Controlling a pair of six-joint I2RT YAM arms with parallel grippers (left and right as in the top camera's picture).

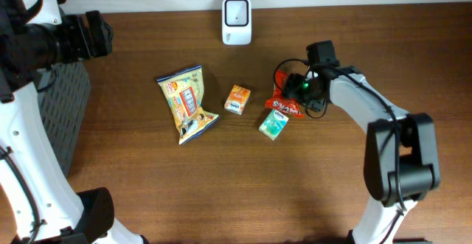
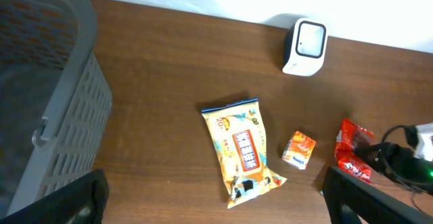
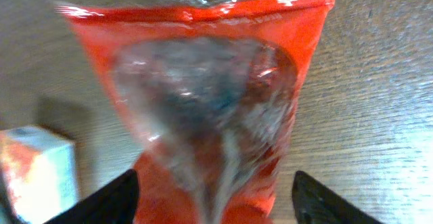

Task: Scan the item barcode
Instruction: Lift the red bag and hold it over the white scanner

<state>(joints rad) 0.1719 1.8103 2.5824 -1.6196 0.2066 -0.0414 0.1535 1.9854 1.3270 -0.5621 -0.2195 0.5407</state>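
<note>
My right gripper point(image 3: 215, 187) sits low over the red packet point(image 3: 203, 82), fingers point(image 3: 111, 197) spread either side, not pinching; packet lies flat on table point(image 1: 147, 192), well apart from scanner point(image 1: 237, 21); my left gripper point(image 2: 213, 200) wide, empty; grasp step, I judge; next needs closing, lifting, barcode toward scanner.

Finding: no text, brand, number or sign is legible on any item.

- Glossy red plastic packet point(image 3: 203, 116), directly ahead of the right gripper point(image 3: 216, 200): surface blurred and printing unreadable.
- Small orange cardboard box point(image 1: 237, 99), near that gripper on its left: markings too small to read.
- Teal-and-white pack point(image 1: 273, 124), just beside the packet: print not resolvable.
- Yellow crinkled snack bag point(image 1: 188, 102), farther left: red label panel with pale characters, illegible.
- White rounded scanner unit point(image 1: 237, 21), well apart from the gripper: dark window, lettering indiscernible.
</note>
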